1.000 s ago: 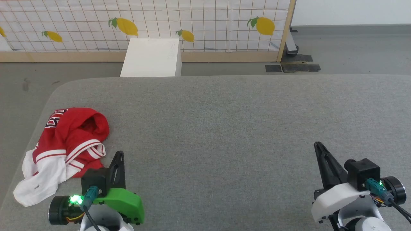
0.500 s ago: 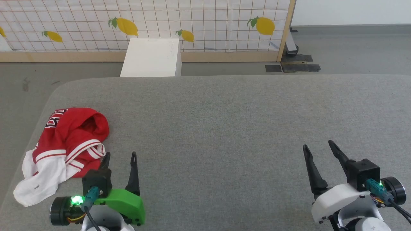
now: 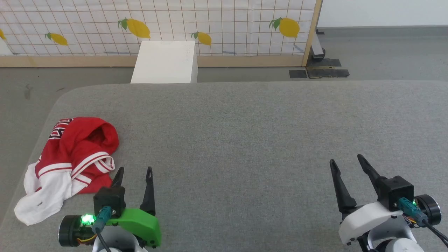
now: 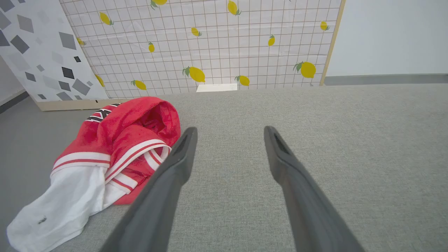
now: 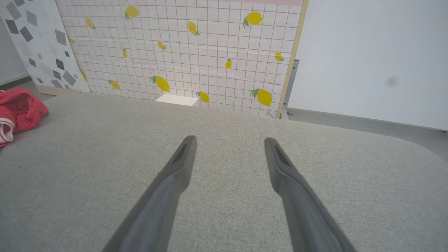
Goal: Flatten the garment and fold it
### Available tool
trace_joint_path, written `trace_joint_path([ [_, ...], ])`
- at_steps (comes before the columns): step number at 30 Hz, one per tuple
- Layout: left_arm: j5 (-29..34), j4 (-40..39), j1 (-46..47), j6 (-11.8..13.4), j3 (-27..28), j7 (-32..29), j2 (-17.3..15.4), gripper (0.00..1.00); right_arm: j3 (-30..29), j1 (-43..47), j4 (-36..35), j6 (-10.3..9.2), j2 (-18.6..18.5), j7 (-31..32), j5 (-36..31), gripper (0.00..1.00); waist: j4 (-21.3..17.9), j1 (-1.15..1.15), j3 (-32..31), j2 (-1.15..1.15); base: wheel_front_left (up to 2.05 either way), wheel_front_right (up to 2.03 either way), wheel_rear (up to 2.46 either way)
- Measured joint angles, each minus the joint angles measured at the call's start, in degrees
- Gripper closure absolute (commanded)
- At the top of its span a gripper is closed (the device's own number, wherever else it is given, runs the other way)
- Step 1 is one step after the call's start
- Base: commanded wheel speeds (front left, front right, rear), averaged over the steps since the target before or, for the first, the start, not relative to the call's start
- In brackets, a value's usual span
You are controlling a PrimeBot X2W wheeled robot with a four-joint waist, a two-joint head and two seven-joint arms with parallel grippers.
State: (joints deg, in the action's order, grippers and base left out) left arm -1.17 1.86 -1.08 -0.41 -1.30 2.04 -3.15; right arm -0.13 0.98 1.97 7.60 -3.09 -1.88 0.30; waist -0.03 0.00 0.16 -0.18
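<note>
I see the garment lying in a crumpled heap at the near left corner of the grey tabletop. Its red body is bunched up, with a white sleeve spilling toward the near edge. Red-and-white striped trim runs across the middle, and there's a scrap of black lettering at the far end. My left pincer sits just to the right of that heap, its two dark fingers spread wide with nothing between them. In the left wrist view one finger crosses in front of the red hem, but I can't tell whether it touches the cloth. My right pincer is well apart from the heap at the near right, likewise released and empty above bare grey fabric. Past the tabletop's far edge a white box stands before a lemon-printed screen.
</note>
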Motion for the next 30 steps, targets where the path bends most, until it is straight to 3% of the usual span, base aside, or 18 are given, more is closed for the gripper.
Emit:
trace_joint_path([
  [30,-3.5,2.5,0.4,0.0,-1.4,3.6,0.0,0.0,0.7,0.0,2.0,0.0,0.0,-3.6,2.5,0.0,0.3,0.0,0.0,0.0,0.0,0.0,0.0],
])
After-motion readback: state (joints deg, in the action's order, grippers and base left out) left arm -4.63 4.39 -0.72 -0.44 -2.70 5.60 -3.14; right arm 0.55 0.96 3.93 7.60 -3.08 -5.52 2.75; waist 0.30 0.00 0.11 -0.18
